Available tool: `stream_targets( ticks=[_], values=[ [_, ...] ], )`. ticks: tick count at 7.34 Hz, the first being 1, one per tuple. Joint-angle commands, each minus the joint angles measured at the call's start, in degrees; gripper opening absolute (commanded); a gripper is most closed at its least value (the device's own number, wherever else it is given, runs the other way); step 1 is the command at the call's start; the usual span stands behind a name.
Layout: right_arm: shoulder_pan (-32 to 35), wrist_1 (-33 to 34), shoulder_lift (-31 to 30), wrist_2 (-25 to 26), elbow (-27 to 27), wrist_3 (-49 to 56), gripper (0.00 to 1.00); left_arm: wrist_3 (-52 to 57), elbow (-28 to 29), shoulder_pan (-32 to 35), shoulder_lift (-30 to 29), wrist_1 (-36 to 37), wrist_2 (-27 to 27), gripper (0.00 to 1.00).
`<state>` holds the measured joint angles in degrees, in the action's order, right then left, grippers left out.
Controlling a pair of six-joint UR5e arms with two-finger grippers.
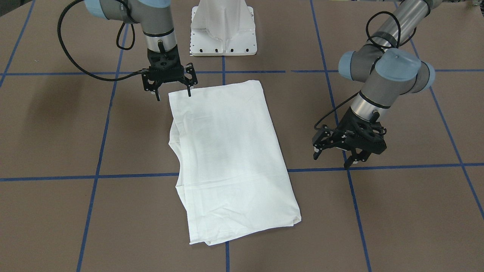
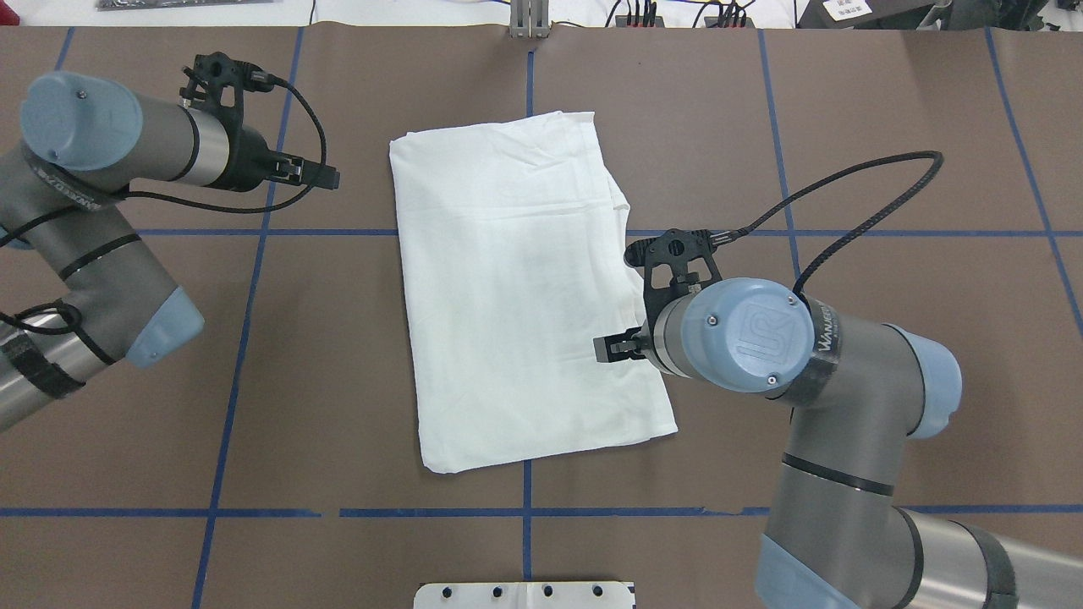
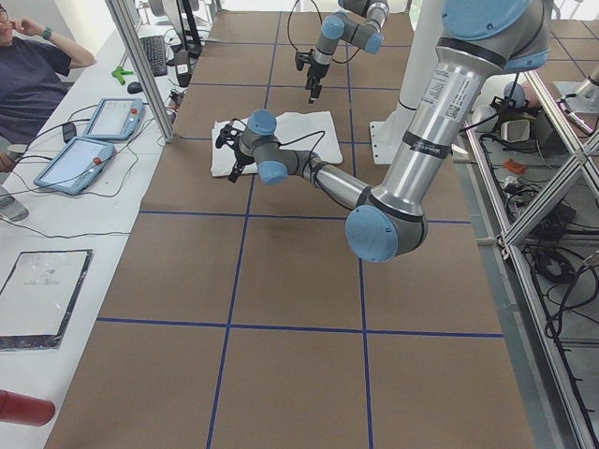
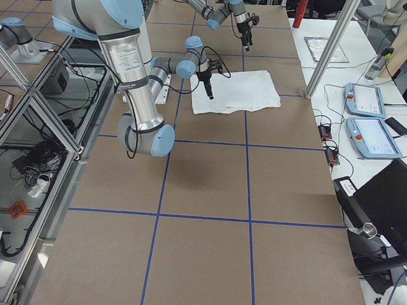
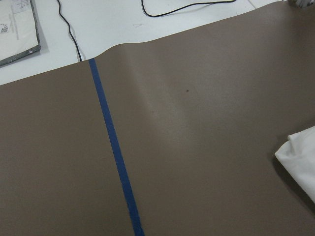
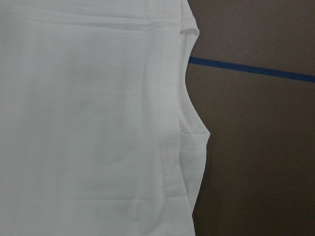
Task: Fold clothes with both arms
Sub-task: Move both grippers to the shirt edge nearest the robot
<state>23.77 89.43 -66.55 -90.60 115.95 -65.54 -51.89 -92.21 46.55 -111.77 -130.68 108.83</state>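
The white shirt [image 1: 230, 158] lies folded into a long rectangle at mid-table, plain side up, with no print or label showing. It also shows in the overhead view [image 2: 516, 288] and in the right wrist view [image 6: 88, 123]. My right gripper [image 1: 173, 94] is open and empty, hovering at the shirt corner nearest the robot base; overhead it shows at the shirt's right edge [image 2: 611, 348]. My left gripper [image 1: 332, 159] is open and empty above bare table, well clear of the shirt's other long side [image 2: 328, 176]. A shirt corner shows in the left wrist view [image 5: 300, 157].
The white pedestal base [image 1: 223, 30] stands behind the shirt. Blue tape lines [image 1: 96, 176] grid the brown table. A seated person [image 3: 28, 75] and tablets [image 3: 89, 150] are at the side bench beyond the table's far edge.
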Motion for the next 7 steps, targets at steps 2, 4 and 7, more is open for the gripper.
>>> stream_targets(
  ticks=[2, 4, 7],
  values=[
    [0.05, -19.76, -14.09, -0.37, 3.05, -6.69, 1.0, -17.05, -18.57, -13.19, 6.56, 9.95, -4.47, 1.0],
    [0.05, -22.19, -16.42, -0.02, 3.49, -8.2, 1.0, -26.38, -22.3, -23.57, 5.78, 18.52, -13.01, 1.0],
    [-0.04, -22.1, -16.15, -0.02, 3.14, -8.2, 1.0, -33.53, -16.28, -31.96, 1.84, 18.71, -17.43, 1.0]
  ],
)
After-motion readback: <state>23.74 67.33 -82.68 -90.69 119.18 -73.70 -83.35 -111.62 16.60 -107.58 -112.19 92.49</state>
